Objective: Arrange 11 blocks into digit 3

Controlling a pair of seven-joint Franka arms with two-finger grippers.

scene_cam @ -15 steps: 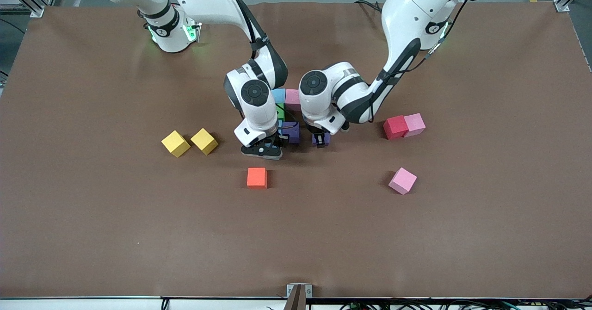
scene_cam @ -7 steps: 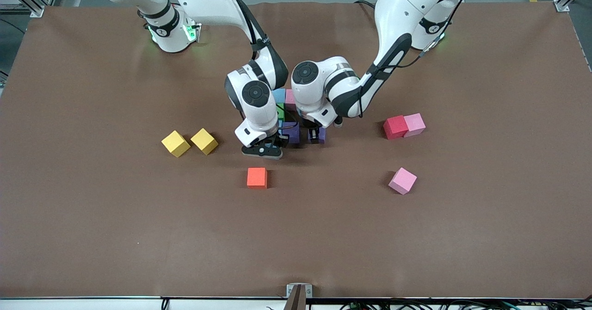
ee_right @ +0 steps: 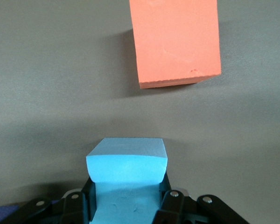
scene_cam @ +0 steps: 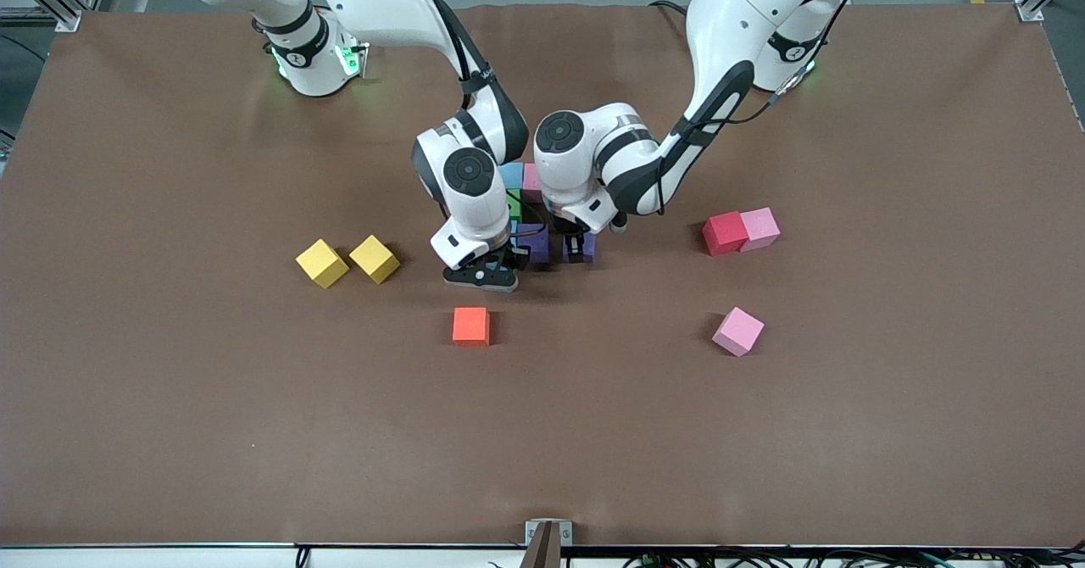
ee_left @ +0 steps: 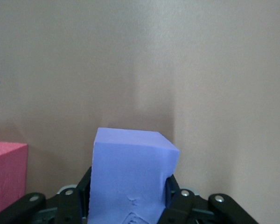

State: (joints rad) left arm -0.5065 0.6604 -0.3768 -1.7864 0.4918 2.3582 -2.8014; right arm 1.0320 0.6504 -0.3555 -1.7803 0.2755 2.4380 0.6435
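Front view: both arms meet mid-bench over the half-built figure (scene_cam: 527,212); blue, pink, green and purple cubes show between the wrists, the rest is hidden by them. Right hand (scene_cam: 481,275) sits low at the end of the figure nearer the camera, on the right arm's side. Left hand (scene_cam: 578,244) is down beside it with a purple cube (scene_cam: 581,249), just beside the purple cube already in the row (scene_cam: 534,242). Loose pieces: orange cube (scene_cam: 470,325) nearer the camera than the right hand, close to it; red cube (scene_cam: 725,233) touching a pink cube (scene_cam: 760,228), and another pink cube (scene_cam: 737,331), all toward the left arm's end. Two yellow cubes (scene_cam: 347,261) toward the right arm's end, not needed.

Left wrist view: left hand (ee_left: 128,212) is clamped on the purple cube (ee_left: 130,175), foam dented at the fingers. The red cube (ee_left: 7,177) sits close by. Whether purple touches its neighbour can't be told here.

Right wrist view: right hand (ee_right: 126,205) grips a light blue cube (ee_right: 126,172), hidden in the front view. The orange cube (ee_right: 177,42) lies straight ahead, apart.

Judgement: the gap between held purple and the row decides the next move. The right arm is nearer the orange.
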